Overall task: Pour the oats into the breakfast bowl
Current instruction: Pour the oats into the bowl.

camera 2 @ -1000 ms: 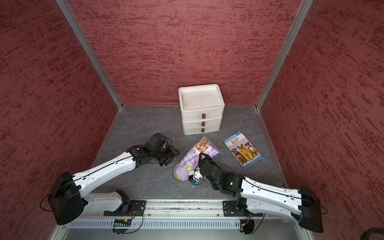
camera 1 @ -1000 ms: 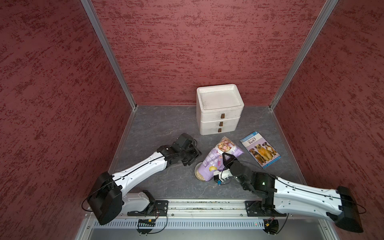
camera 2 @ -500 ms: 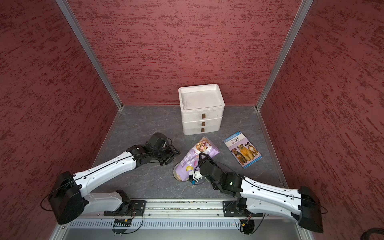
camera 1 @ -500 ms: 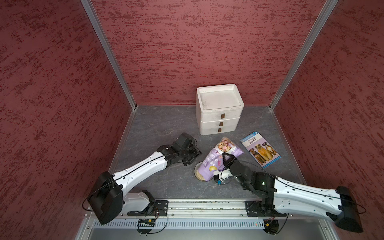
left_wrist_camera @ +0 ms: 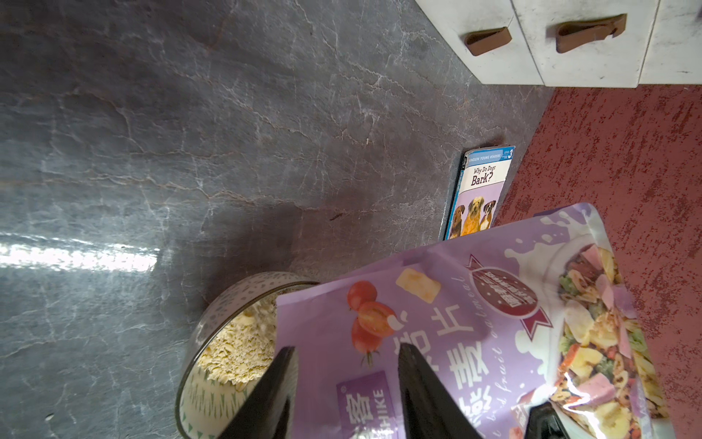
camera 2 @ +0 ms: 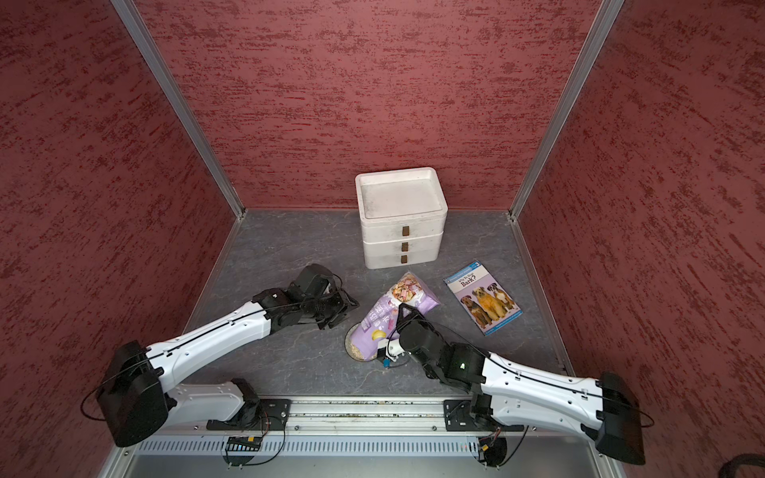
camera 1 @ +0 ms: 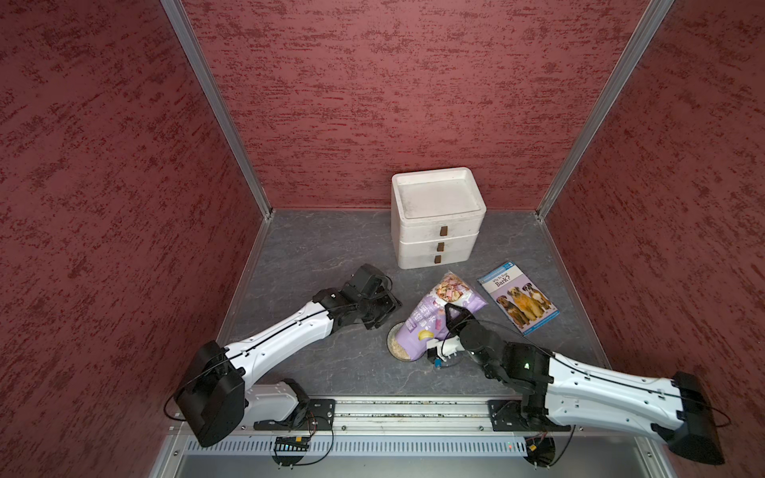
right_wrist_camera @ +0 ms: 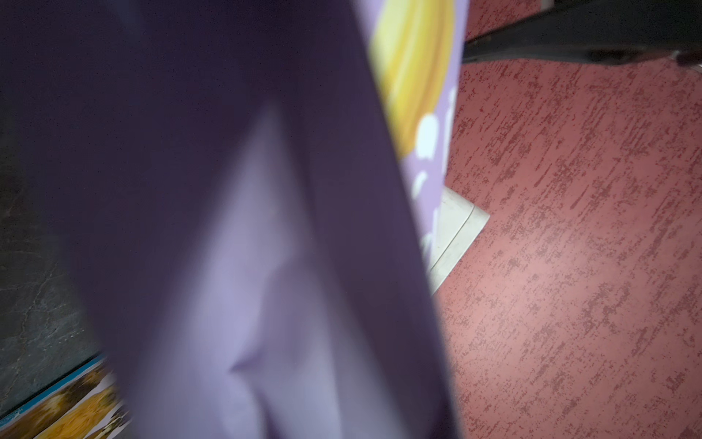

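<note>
The right claw (camera 1: 449, 318) grips a lavender oat pouch (camera 1: 426, 316) by its side and holds it tilted, printed bottom end raised toward the back wall and mouth dipped into the breakfast bowl (camera 1: 392, 340), near the front middle of the grey worktop (camera 1: 331, 248). A heap of pale beige oats (left_wrist_camera: 243, 346) lies inside the bowl against the pouch's lower edge. From the right wrist camera the pouch fills nearly the whole view, out of focus. The left claw (left_wrist_camera: 345, 353) hangs just beside the bowl on its left, its two black fingers (left_wrist_camera: 273, 380) partly spread and closed on nothing, with the pouch's printed face in front of them. A blue dog-cover book (camera 1: 517, 302) lies flat to the right of the pouch, and a white three-drawer box (camera 1: 436, 231) stands behind, near the back wall.
</note>
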Tool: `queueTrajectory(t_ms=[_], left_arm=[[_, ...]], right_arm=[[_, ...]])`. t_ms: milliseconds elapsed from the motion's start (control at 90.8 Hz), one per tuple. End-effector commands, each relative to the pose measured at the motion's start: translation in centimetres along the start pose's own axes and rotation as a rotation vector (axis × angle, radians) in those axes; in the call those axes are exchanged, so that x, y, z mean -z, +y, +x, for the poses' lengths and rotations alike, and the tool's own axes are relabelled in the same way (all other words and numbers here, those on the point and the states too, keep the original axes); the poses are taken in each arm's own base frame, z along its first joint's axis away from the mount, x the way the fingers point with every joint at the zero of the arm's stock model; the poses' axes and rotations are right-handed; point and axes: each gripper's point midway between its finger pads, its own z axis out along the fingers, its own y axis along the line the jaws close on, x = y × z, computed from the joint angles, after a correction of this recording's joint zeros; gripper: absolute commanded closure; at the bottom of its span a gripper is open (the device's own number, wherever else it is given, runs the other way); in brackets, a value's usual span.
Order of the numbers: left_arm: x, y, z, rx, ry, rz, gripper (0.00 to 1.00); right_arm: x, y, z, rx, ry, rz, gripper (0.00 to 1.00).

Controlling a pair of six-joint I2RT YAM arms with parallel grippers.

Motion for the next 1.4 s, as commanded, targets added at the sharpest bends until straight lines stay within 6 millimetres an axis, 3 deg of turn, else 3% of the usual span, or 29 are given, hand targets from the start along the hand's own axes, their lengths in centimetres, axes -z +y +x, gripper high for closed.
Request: queueTrajectory(t_ms=[0, 55, 154, 242, 331, 419, 529, 606, 694, 782, 881, 959, 1058, 1146, 1223, 1311, 1388], left_arm=[[0.5, -0.3, -0.3, -0.002, -0.014, 0.005, 0.53], [0.4, -0.3, -0.3, -0.001, -0.015, 0.008, 0.53], [0.3, -0.2, -0.3, -0.002, -0.012, -0.004, 0.54], [0.2, 0.0, -0.2, -0.001, -0.004, -0.006, 0.54], [0.3, 0.3, -0.2, -0.003, -0.007, -0.015, 0.54], [0.5, 0.5, -0.2, -0.001, -0.013, -0.009, 0.54], [0.7, 0.4, -0.2, 0.000, -0.016, -0.006, 0.54], [0.6, 0.2, -0.2, -0.001, -0.014, 0.000, 0.54], [0.6, 0.1, -0.2, -0.005, -0.012, -0.002, 0.54], [0.6, 0.1, -0.2, -0.004, -0.012, 0.001, 0.54], [0.7, 0.1, -0.3, -0.005, -0.014, -0.001, 0.54], [0.6, 0.2, -0.2, -0.001, -0.012, 0.002, 0.54], [0.6, 0.1, -0.2, -0.002, -0.011, 0.002, 0.53], [0.6, -0.1, -0.3, -0.005, -0.013, 0.007, 0.54], [0.8, -0.1, -0.3, -0.008, -0.015, 0.000, 0.54], [0.8, 0.1, -0.3, -0.004, -0.016, 0.001, 0.54], [0.8, 0.2, -0.4, -0.003, -0.019, -0.001, 0.54]], right_arm=[[1.4, -5.4, 2.6, -0.164, 0.083, 0.171, 1.00], [0.8, -3.1, 1.9, -0.082, 0.073, 0.079, 1.00], [1.6, -6.4, 2.9, -0.179, 0.083, 0.195, 1.00], [0.9, -3.1, 1.9, -0.085, 0.072, 0.076, 1.00], [1.8, -5.4, 2.8, -0.177, 0.082, 0.174, 1.00], [1.1, -3.1, 2.0, -0.093, 0.076, 0.083, 1.00], [1.7, -5.9, 2.7, -0.170, 0.079, 0.187, 1.00], [1.0, -3.2, 1.9, -0.077, 0.077, 0.082, 1.00], [1.7, -5.7, 2.7, -0.158, 0.081, 0.174, 1.00], [1.3, -3.8, 2.1, -0.096, 0.073, 0.094, 1.00], [1.8, -5.5, 2.6, -0.162, 0.074, 0.168, 1.00], [1.3, -3.9, 2.2, -0.096, 0.072, 0.098, 1.00], [2.1, -7.0, 3.1, -0.177, 0.080, 0.200, 1.00], [1.1, -4.2, 2.1, -0.073, 0.077, 0.088, 1.00], [1.9, -6.8, 2.9, -0.159, 0.087, 0.192, 1.00], [1.3, -4.7, 2.0, -0.084, 0.075, 0.105, 1.00], [2.1, -7.0, 2.9, -0.166, 0.084, 0.200, 1.00]])
